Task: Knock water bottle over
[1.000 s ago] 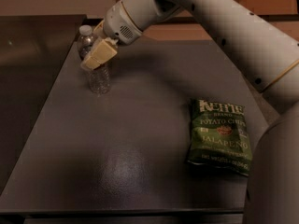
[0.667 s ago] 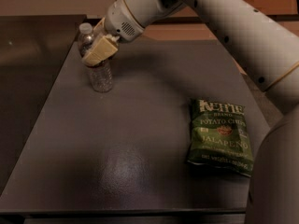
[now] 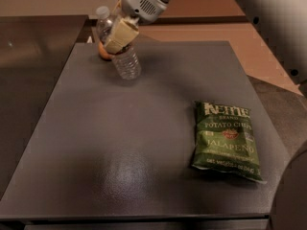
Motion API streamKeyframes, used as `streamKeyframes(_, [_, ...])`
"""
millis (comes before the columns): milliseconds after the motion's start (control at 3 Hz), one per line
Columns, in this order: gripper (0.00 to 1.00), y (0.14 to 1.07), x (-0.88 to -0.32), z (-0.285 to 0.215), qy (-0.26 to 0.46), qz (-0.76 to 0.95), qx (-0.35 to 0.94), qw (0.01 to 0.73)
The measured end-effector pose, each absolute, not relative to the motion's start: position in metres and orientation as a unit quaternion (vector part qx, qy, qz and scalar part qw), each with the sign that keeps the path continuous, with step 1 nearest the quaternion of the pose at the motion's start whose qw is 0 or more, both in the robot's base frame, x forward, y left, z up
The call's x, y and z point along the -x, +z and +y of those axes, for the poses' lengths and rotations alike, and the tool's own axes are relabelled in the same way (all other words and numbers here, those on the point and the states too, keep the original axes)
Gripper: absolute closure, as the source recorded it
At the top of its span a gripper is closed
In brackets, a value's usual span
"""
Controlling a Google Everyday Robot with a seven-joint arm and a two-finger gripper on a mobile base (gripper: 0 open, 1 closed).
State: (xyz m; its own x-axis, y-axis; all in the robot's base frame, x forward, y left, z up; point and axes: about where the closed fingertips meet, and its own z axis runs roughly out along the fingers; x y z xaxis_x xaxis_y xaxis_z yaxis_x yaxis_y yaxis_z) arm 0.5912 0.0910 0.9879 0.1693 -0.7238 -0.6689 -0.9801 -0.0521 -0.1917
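Observation:
The water bottle [image 3: 125, 63] is a small clear ribbed bottle with a white cap, at the back left of the dark table [image 3: 120, 152]. It is tilted, its cap leaning up and to the left and its base lifted off the table. My gripper [image 3: 120, 35] reaches in from the top of the view and lies against the bottle's upper half, covering its label band.
A green jalapeño chip bag [image 3: 226, 140] lies flat at the right of the table. A small orange object [image 3: 103, 52] sits just behind the bottle, partly hidden. A dark counter [image 3: 33, 47] lies to the left and a tan floor beyond the far edge.
The bottle stood upright before and now leans with its cap to the left. The gripper has stayed against its upper part.

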Motion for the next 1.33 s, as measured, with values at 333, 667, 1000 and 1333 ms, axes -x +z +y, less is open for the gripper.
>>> streamKeyframes(333, [1.0, 0.991, -0.593, 0.039, 0.118, 0.635, 0.71, 0.28])
streamKeyframes(667, [1.0, 0.983, -0.593, -0.006, 0.058, 0.646, 0.724, 0.236])
streamKeyframes(1000, [1.0, 0.968, -0.592, -0.034, 0.024, 0.641, 0.742, 0.194])
streamKeyframes(1333, [0.82, 0.942, -0.591, -0.043, -0.001, 0.622, 0.771, 0.138])
